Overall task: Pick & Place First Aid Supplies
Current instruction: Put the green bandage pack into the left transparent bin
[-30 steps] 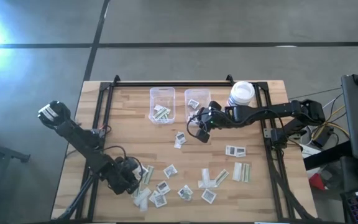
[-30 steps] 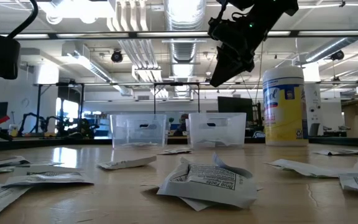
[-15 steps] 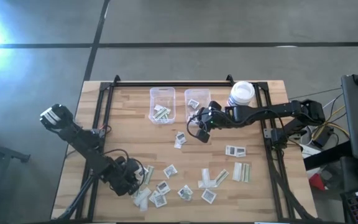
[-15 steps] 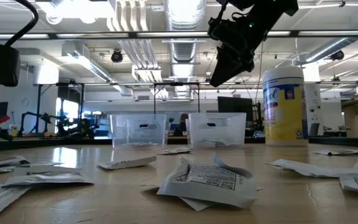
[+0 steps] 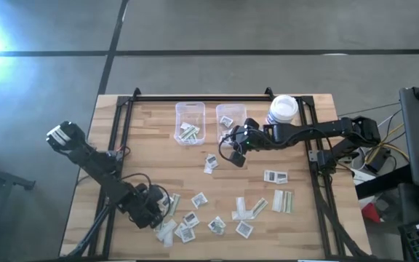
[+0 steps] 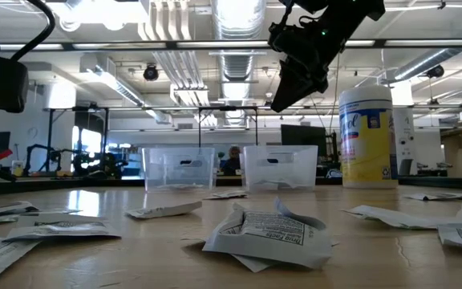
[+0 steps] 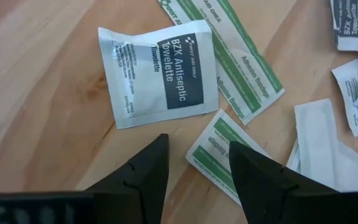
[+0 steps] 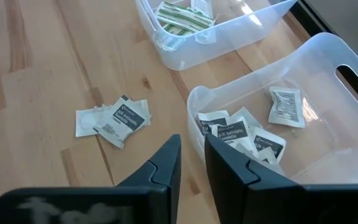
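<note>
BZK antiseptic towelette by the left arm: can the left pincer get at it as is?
Probably yes. The left pincer is open and empty, hovering just short of the BZK towelette, which lies flat on bare wood. One edge meets an adhesive bandage strip, but nothing covers the towelette.
</note>
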Controlling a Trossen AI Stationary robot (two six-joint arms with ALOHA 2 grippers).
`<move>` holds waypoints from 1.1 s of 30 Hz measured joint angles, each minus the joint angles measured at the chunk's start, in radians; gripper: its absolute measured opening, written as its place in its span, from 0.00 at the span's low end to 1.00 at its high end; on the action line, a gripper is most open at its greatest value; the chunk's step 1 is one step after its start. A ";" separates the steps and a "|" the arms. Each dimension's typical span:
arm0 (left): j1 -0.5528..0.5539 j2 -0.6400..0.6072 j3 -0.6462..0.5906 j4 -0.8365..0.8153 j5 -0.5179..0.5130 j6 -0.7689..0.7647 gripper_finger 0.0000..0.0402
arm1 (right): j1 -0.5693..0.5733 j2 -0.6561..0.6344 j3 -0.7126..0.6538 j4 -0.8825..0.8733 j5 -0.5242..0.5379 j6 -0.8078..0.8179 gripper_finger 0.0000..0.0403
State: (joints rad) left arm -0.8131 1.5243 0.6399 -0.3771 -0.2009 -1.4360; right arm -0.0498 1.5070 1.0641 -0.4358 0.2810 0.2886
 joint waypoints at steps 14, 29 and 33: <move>-0.003 0.045 0.001 0.000 0.016 0.029 0.35 | 0.000 0.000 0.000 -0.001 0.000 0.000 0.20; -0.004 0.045 -0.002 -0.014 -0.014 0.003 0.11 | 0.000 0.000 0.000 -0.001 0.000 0.000 0.16; -0.004 0.042 -0.003 0.004 -0.015 0.003 0.06 | 0.000 0.000 0.000 -0.001 0.000 0.000 0.17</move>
State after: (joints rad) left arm -0.8173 1.5663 0.6370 -0.3735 -0.2161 -1.4328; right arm -0.0498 1.5070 1.0641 -0.4366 0.2809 0.2886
